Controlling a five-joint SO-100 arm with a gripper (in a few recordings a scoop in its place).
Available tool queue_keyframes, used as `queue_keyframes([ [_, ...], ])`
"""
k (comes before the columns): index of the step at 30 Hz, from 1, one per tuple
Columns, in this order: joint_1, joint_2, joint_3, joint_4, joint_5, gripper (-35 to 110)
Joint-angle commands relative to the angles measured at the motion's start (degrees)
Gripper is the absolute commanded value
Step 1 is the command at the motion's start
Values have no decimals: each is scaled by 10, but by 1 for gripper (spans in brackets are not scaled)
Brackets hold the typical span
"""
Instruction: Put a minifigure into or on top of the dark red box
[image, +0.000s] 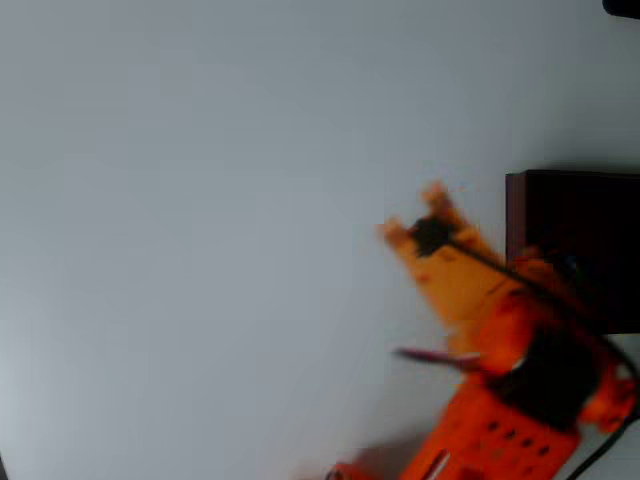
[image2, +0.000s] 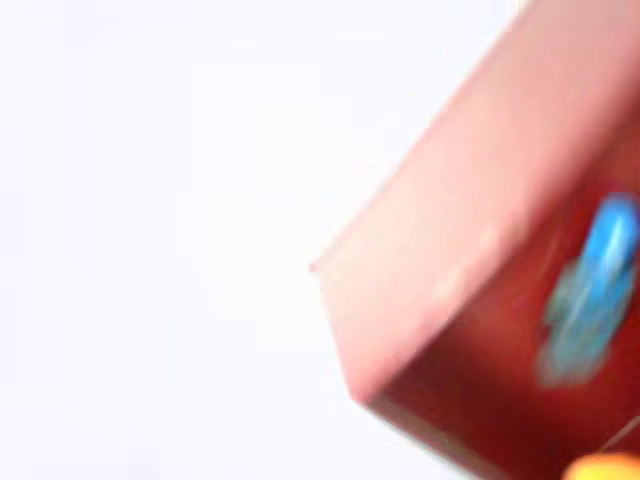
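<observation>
Tool (image: 412, 222) is seen blurred in the overhead view, at the tip of the orange arm (image: 500, 340), over bare surface (image: 200, 250) just left of the dark red box (image: 575, 215). Two orange prongs are made out around a dark centre, with nothing seen between them; whether the jaws are parted or closed cannot be told from the blur.

In the wrist view the minifigure (image2: 590, 295) is seen as a smeared blue shape on the box's red face, inside the pale rim near the right edge. Judged: figure is already placed in or on the box, so the tool is most likely empty and clear of it. Which face it rests on cannot be resolved.

Relative position: box corner is just beside the tool, figure further right, apart from it.
</observation>
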Motion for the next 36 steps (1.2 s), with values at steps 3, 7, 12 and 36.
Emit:
queue_keyframes([
  [3,-172,379,259,-113,17,6],
  [7,-278,446,336,-143,33,0],
  [12,-378,478,429,-235,-11,0],
  [36,-458,820,827,-212,-62,0],
])
